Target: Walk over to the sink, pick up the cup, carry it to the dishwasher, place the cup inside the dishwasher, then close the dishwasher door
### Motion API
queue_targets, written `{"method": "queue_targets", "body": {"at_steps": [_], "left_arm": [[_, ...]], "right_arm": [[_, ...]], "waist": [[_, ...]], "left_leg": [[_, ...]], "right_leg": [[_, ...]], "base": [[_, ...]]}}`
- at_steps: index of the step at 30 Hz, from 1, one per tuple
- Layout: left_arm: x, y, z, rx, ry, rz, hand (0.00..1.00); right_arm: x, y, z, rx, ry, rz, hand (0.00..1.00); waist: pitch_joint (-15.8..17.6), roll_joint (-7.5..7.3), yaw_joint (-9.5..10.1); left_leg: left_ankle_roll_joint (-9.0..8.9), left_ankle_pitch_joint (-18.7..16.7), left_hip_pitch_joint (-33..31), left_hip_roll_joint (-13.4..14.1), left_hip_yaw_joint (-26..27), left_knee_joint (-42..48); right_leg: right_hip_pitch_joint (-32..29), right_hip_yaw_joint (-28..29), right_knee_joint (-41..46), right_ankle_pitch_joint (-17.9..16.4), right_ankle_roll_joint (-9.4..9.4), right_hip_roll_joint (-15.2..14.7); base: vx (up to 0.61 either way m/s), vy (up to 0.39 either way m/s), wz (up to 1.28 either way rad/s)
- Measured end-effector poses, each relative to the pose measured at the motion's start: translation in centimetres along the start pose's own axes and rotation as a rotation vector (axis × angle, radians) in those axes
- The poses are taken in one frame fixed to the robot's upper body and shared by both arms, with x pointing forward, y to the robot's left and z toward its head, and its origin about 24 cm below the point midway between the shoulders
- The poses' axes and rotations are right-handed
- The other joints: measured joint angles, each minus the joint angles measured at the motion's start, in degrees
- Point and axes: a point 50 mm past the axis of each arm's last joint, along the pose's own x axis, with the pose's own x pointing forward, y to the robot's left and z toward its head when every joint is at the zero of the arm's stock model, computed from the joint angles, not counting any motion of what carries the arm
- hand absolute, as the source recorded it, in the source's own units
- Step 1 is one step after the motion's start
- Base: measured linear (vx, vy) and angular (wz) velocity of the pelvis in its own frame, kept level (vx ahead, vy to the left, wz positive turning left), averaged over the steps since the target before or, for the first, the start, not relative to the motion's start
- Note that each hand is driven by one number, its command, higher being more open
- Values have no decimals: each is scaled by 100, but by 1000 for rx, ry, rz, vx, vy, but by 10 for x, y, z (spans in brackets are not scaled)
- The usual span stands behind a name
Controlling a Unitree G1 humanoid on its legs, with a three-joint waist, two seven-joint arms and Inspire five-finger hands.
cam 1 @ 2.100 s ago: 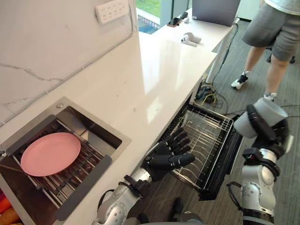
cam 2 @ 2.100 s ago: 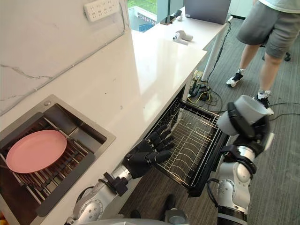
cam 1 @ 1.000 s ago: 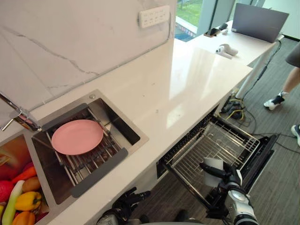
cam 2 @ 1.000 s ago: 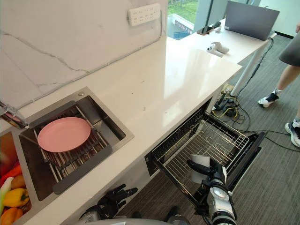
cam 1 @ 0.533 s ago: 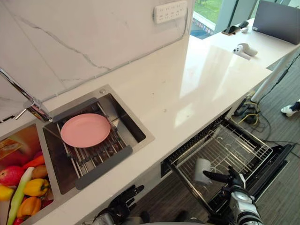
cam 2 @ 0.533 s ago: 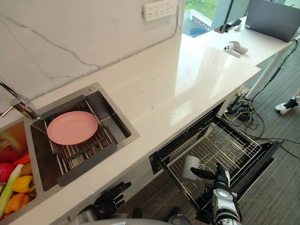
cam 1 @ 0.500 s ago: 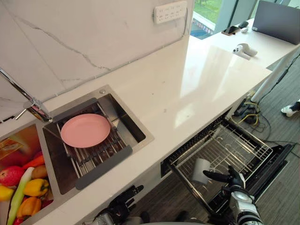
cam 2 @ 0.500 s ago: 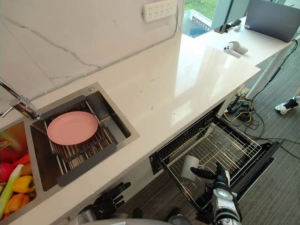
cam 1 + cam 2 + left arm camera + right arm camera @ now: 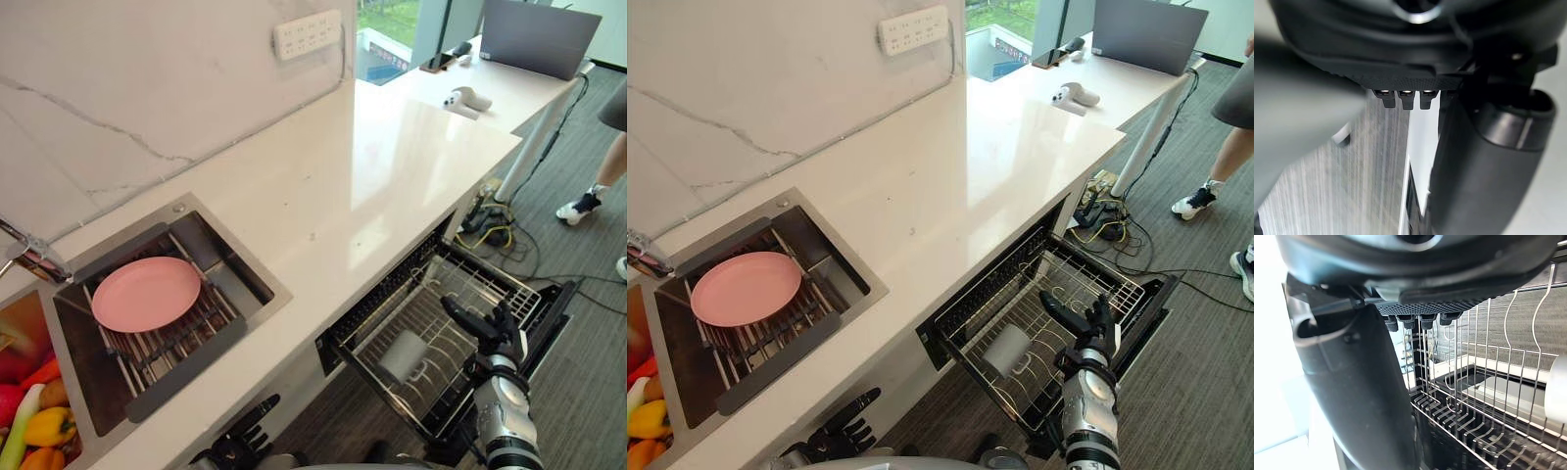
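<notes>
We see a pink plate (image 9: pixel 145 293) on a rack (image 9: pixel 186 339), vegetables (image 9: pixel 44 427) beside it, a laptop (image 9: pixel 534 37) at the surface's (image 9: pixel 372 166) far end, and a person's shoe (image 9: pixel 579 207) beyond.

Right hand (image 9: pixel 495 338) — fingers splayed, empty, left hand (image 9: pixel 245 436) low, fingers relaxed

Sink (image 9: pixel 245 276) set into the bench (image 9: pixel 372 166) at left, with a plate (image 9: pixel 145 293) resting on the grid inside it. Below the bench's front edge, the pulled-out dishwasher rack (image 9: pixel 458 286) holds the cup (image 9: pixel 403 355); the right hand (image 9: pixel 487 328) hovers to its right, apart. Laptop (image 9: pixel 534 34) at the bench's far end.
</notes>
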Motion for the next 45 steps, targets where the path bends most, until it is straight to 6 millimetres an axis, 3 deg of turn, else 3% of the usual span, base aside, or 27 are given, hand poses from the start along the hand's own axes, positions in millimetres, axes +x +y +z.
{"method": "queue_targets", "body": {"at_steps": [3,4,6,8,10,11,13,18,19,20,21,23,28,30,32,33,35,37,41,45], "left_arm": [[-3,21,-25,-37,99,68,100],[-4,26,-41,-73,169,85,100],[-5,29,-45,-163,171,80,100],[-6,29,-46,-179,165,78,100],[-7,34,-48,-195,162,97,100],[-7,35,-49,-210,159,98,100],[-8,37,-51,-230,162,106,100],[-10,45,-50,-220,200,140,100],[-10,45,-52,-214,218,149,100],[-8,42,-53,-192,235,160,100],[-8,41,-53,-180,239,163,100],[-6,37,-49,-124,244,175,100],[-1,24,-39,38,231,168,100],[0,22,-35,105,209,180,100],[0,24,-26,254,188,225,100],[-1,26,-21,305,175,244,100],[-2,29,-13,334,156,269,100],[-4,35,-5,319,141,288,100],[-4,36,-6,292,141,295,100],[-5,41,-10,258,113,297,100]], "right_arm": [[-14,1,9,78,-75,9,100],[-19,5,20,117,-136,26,100],[-31,9,41,180,-249,44,100],[-44,11,68,231,-393,80,100],[-53,11,93,279,-531,111,100],[-55,10,98,284,-563,117,100],[-59,10,111,327,-631,155,100],[-57,-11,133,420,-736,101,100],[-60,-18,141,425,-781,73,100],[-62,-24,146,442,-814,60,100],[-62,-25,148,451,-819,63,100],[-62,-21,149,465,-809,113,100],[-53,15,138,388,-659,376,100],[-45,27,127,338,-551,480,100],[-39,35,107,302,-424,572,100],[-40,36,100,290,-390,600,100],[-43,40,92,272,-348,654,100],[-46,58,87,254,-300,772,100],[-46,87,91,200,-271,931,100],[-43,92,79,201,-213,928,100]], "waist": [[13,82,1],[-6,163,-6],[-9,184,-18],[-24,198,-124],[-52,228,-184],[-53,226,-165],[-85,210,-149],[-312,36,-249],[-341,51,-374],[-344,54,-427],[-336,38,-443],[-338,-24,-458],[-360,-49,-457],[-371,-79,-453],[-436,-220,-484],[-470,-274,-500],[-474,-437,-520],[-564,-758,-387],[-608,-782,-290],[-604,-769,-283]], "left_leg": [[13,-127,-7,76,282,217],[52,-155,-10,90,483,268],[274,-289,-82,277,1487,491],[412,-325,-18,769,2949,953],[682,-106,23,1146,3711,1385],[678,-56,33,1182,3782,1493],[609,32,-44,1059,3765,1667],[611,30,-94,548,3495,1071],[561,61,8,367,3331,517],[331,256,146,174,3197,-147],[244,414,207,72,3115,-462],[315,705,270,-147,2861,-1040],[495,657,62,-336,2452,-1043],[539,654,-8,-397,2271,-1043],[634,679,-77,-504,1783,-1042],[680,696,-114,-531,1543,-1041],[714,741,-157,-576,1209,-1040],[668,847,-167,-666,991,-1037],[611,930,-171,-605,911,-1039],[525,988,-178,-501,816,-1045]], "right_leg": [[75,55,-6,-38,2,26],[79,47,-12,-41,11,10],[122,-186,-9,-43,39,-76],[255,-596,-26,-60,170,-233],[347,-906,10,-53,330,-445],[368,-938,16,-61,350,-522],[388,-967,-20,70,537,-727],[374,-1104,12,297,645,-947],[418,-1290,41,299,650,-950],[405,-1439,94,297,654,-933],[400,-1513,116,296,655,-937],[347,-1616,302,296,654,-1033],[147,-1585,977,221,565,-1450],[-40,-1331,1543,99,393,-1695],[-370,-21,2321,-128,175,-1900],[-445,613,2445,-348,300,-1830],[-458,1243,2427,-574,465,-1645],[-399,1270,1888,-527,540,-1509],[8,1285,1157,-438,725,-1281],[142,1176,973,-432,733,-1135]], "base": [[65,41,-10],[40,124,10],[17,146,47],[8,175,100],[13,250,92],[22,353,40],[37,295,15],[79,215,29],[19,142,80],[10,175,81],[-45,129,70],[-73,149,58],[-19,123,45],[3,144,54],[63,105,102],[94,29,115],[106,-56,103],[122,-125,67],[88,-135,10],[22,-124,10]]}}
